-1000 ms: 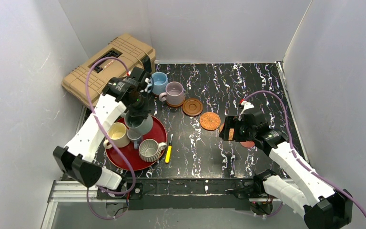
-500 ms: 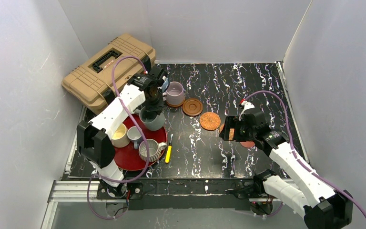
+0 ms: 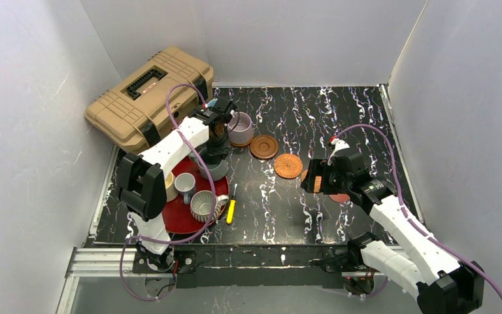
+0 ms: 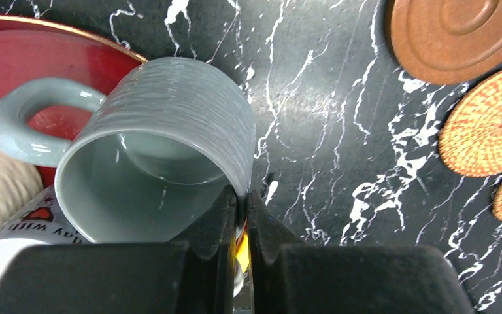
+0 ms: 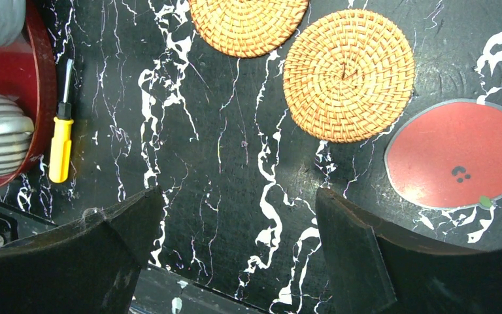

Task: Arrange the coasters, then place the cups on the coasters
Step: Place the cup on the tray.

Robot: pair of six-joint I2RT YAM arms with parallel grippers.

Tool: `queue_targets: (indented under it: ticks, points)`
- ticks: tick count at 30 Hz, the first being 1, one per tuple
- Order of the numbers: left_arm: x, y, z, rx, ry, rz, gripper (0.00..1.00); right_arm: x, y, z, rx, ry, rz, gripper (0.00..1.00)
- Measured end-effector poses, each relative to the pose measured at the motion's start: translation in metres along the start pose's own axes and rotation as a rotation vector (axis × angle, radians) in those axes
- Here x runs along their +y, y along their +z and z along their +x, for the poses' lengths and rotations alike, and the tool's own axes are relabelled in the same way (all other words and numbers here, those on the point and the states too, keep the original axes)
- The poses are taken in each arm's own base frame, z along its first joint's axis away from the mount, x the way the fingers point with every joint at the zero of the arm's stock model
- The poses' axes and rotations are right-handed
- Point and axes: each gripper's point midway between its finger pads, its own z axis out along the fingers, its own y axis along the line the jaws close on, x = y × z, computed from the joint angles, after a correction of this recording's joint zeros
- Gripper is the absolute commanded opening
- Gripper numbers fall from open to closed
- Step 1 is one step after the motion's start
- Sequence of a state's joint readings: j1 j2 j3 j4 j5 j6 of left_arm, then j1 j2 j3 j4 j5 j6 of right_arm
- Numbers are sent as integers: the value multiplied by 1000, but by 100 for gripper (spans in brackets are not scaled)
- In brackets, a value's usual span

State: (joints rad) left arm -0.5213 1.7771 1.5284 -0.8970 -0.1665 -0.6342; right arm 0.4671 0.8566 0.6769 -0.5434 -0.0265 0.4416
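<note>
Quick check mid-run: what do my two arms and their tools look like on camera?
The left arm and the right arm are both built from white shell links with black joints between them. A purple cable loops along the left arm, and a second one runs along the right. The left tool and the right tool are black, each with two flat, wedge-shaped fingers.

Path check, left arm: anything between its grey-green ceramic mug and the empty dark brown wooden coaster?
Nothing visible: bare black marbled tabletop lies between the grey-green ceramic mug and the dark brown wooden coaster. The mauve ceramic mug stands beside that coaster, off the line.
</note>
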Motion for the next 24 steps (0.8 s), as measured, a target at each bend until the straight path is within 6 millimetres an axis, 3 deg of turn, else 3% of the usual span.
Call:
queue_targets:
  ticks: [3, 10, 15, 20, 24]
  points:
    - [-6, 5, -6, -27, -30, 17, 0, 0, -1, -1, -4, 0, -1, 95]
    - [-13, 12, -10, -56, -52, 41, 27, 1, -2, -1, -12, -1, -5, 95]
    - [0, 26, 10, -1, -29, 0, 35, 0, -2, 0, -8, 1, -4, 95]
    - [8, 28, 22, 26, -5, -7, 33, 0, -2, 0, -9, 4, -4, 95]
    - [11, 22, 27, 27, 0, 1, 11, 1, -2, 0, -9, 6, -4, 95]
